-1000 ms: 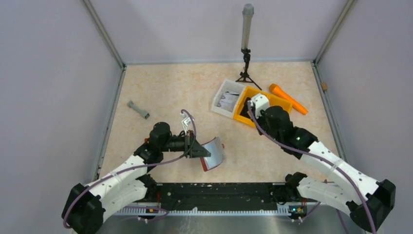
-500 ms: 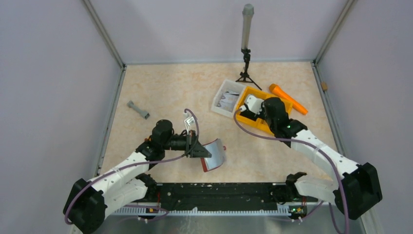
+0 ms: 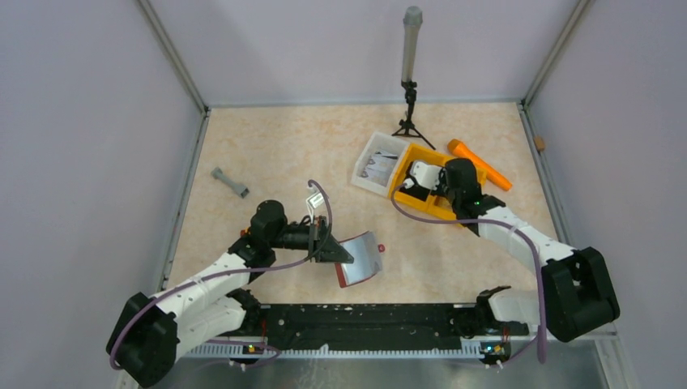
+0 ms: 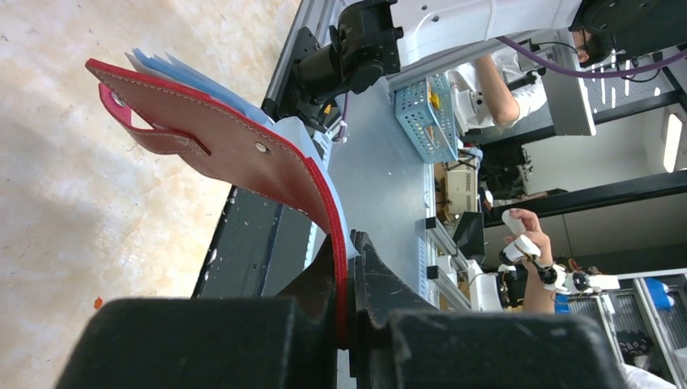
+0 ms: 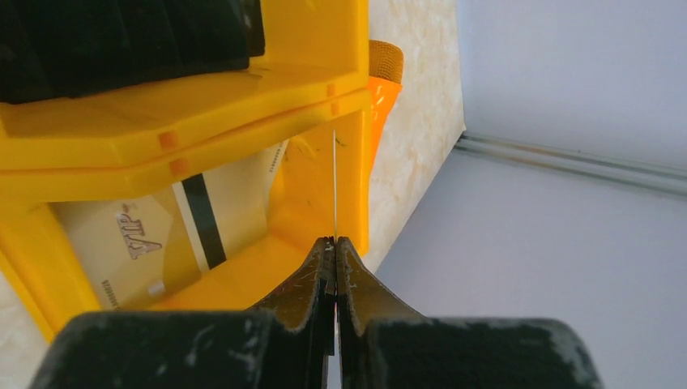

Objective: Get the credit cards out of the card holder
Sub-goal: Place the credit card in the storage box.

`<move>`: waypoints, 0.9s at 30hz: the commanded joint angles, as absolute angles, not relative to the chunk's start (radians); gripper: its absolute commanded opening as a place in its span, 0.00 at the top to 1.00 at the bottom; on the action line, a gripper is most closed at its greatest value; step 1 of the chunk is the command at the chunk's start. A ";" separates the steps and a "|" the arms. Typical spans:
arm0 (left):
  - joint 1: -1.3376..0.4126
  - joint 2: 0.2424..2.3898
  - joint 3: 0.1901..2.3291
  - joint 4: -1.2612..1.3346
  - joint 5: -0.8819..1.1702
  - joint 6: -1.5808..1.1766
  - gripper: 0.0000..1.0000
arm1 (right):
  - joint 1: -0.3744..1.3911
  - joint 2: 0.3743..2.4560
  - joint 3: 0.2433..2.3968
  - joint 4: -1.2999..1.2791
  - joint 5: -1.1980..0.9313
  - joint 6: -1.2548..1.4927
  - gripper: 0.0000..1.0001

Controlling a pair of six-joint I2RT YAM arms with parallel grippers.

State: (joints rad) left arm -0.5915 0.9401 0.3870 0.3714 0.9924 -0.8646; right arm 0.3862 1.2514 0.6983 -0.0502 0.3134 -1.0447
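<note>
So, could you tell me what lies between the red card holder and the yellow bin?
In the top view, only bare table separates the card holder from the yellow bin, apart from a purple cable skirting the bin's near edge.

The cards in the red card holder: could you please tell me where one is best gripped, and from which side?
I'd grip the cards by their outer edges, not by the clear plastic sleeves that fan past the card holder's open edge, away from the left gripper clamping the opposite end. Come in from that free side, jaws across a card's faces, and pull straight out.
</note>
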 commanded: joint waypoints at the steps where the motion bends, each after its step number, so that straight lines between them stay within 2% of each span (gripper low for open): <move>1: -0.588 0.951 0.374 0.494 1.037 -0.895 1.00 | 0.338 1.215 0.698 0.039 0.252 -1.088 1.00; 9: -0.589 0.966 0.362 0.548 1.058 -0.927 1.00 | 0.326 1.237 0.677 0.068 0.183 -1.104 1.00; 18: -0.589 0.947 0.356 0.529 1.051 -0.916 1.00 | 0.316 1.269 0.709 -0.063 0.214 -1.115 1.00; 27: -0.588 0.957 0.358 0.529 1.054 -0.914 1.00 | 0.301 1.273 0.713 -0.055 0.219 -1.114 1.00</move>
State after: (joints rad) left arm -0.5915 0.9707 0.3531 0.4709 1.0325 -0.9222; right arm 0.3119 1.2610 0.6807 -0.0631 0.2161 -1.1072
